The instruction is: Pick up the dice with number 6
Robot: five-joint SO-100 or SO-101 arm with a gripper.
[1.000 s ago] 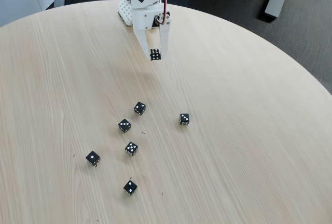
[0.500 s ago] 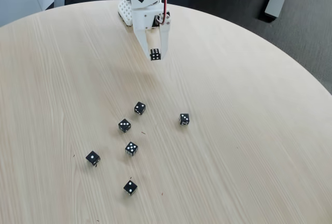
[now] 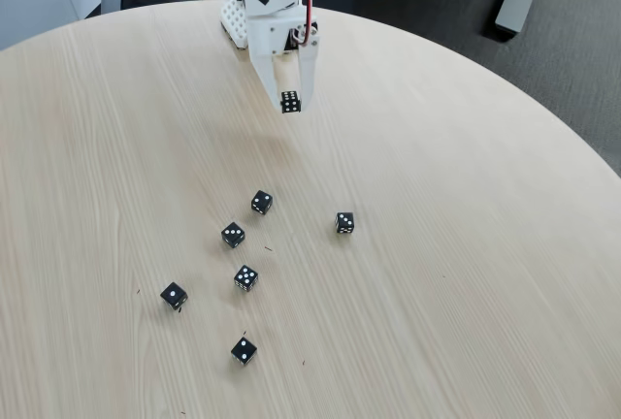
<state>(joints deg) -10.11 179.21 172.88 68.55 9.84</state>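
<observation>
i see my white arm reaching in from the far edge, wrist angled down, gripper (image 3: 290, 102) raised off the surface, jaws clamped on the dice with number 6 (image 3: 290, 101).

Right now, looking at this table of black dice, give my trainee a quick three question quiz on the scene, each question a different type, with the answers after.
1. True or false: the claw holds a black die lifted off the round wooden table.
2. How many dice lie on the table, not counting the held one?
A) four B) six C) eight
3. Fill in: the die nearest the bottom edge of the fixed view shows ___ pips on top.

Key:
1. True. The die sits between the fingers, above its shadow.
2. B. Six lie loose below the claw in the picture.
3. Two.
</observation>
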